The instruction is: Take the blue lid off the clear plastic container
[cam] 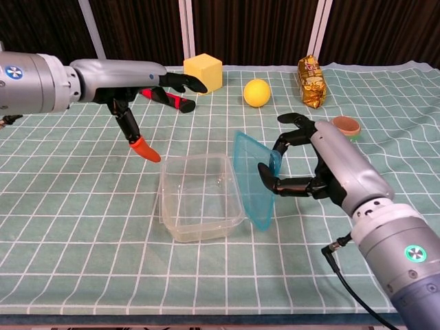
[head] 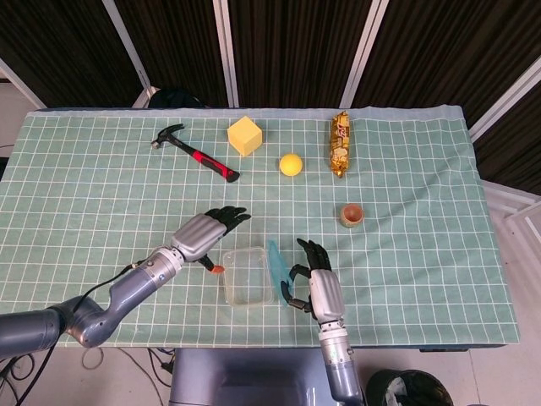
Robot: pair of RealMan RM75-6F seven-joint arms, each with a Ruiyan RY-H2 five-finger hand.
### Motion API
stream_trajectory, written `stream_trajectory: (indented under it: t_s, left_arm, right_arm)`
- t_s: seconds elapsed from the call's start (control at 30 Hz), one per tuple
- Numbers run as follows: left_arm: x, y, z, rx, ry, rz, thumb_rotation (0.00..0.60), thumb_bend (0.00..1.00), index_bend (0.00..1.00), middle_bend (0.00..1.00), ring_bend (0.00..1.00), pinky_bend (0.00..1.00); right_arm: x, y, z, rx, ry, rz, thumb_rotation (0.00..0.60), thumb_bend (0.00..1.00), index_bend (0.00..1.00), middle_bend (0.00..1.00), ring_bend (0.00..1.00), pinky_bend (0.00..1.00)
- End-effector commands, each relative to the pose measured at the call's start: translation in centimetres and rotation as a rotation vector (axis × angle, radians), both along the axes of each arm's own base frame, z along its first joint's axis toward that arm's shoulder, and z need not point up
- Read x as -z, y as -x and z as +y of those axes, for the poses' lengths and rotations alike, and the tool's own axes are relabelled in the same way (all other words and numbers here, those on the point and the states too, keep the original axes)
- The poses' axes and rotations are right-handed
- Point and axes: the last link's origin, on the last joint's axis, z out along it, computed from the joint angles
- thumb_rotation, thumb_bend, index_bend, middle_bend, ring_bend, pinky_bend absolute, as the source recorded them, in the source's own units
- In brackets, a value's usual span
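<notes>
The clear plastic container (head: 248,275) (cam: 199,196) stands upright and uncovered on the green checked cloth near the front edge. My right hand (head: 314,288) (cam: 313,168) holds the blue lid (head: 275,264) (cam: 253,180) on its edge, just right of the container and apart from it. My left hand (head: 207,233) (cam: 141,86) hovers to the container's left with its fingers spread and nothing in it; its orange-tipped thumb points down.
At the back lie a red-handled hammer (head: 194,152), a yellow block (head: 245,135), a yellow ball (head: 291,164) and a gold snack packet (head: 340,144). A small brown cup (head: 352,215) stands to the right of my right hand.
</notes>
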Motion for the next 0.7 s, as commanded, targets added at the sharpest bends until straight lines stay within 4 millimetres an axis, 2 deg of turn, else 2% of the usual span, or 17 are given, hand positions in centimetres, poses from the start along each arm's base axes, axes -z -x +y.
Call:
stream_trajectory:
  t_s: [0.03,0.2,0.47,0.7]
  left_arm:
    - [-1.0,0.5,0.0,-0.012,-0.024,-0.017,0.600,0.00,0.00,0.00,0.00,0.14]
    - [-2.9,1.5,-0.1,-0.024,-0.068,-0.041,0.600,0.00,0.00,0.00,0.00,0.14]
    - [-5.5,3.2,-0.2,-0.057,-0.138,-0.078,0.600,0.00,0.00,0.00,0.00,0.14]
    - [-6.8,4.4,-0.6,-0.090,-0.170,-0.098,0.600,0.00,0.00,0.00,0.00,0.14]
  right_arm:
    - [-0.3,0.0,-0.5,-0.003,0.014,0.011,0.600,0.50,0.66,0.12,0.00,0.00]
    - [-1.7,0.7,-2.6,0.007,0.071,0.048,0.600,0.50,0.66,0.12,0.00,0.00]
    - [-4.8,4.1,-5.7,0.083,0.139,0.122,0.600,0.50,0.66,0.13,0.00,0.00]
    - [-6.5,6.9,-6.8,0.140,0.153,0.189,0.600,0.50,0.64,0.13,0.00,0.00]
